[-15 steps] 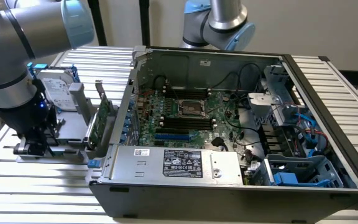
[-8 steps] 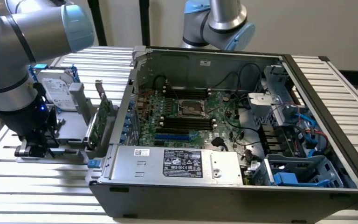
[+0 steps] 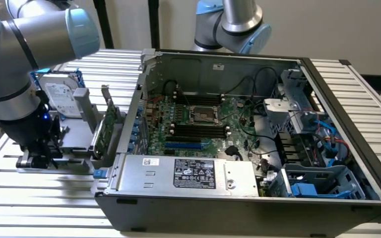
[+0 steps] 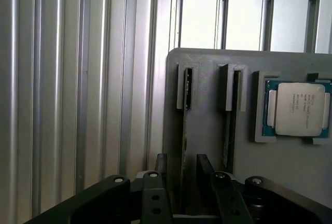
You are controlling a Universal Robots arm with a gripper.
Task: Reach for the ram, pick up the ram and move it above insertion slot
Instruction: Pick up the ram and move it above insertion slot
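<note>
The released claw [image 4: 181, 164] straddles the ram [image 4: 185, 120], which stands on edge in a grey holder [image 4: 207, 130], its long axis running straight out between the jaws

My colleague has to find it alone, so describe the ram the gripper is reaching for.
Beside the open computer case, on the exterior view's left, a gray holder sits on the slatted table. Two thin sticks stand on edge in its slots next to a square processor. The ram is the stick farther from the processor, flanked by the open jaws of the gripper.
</note>
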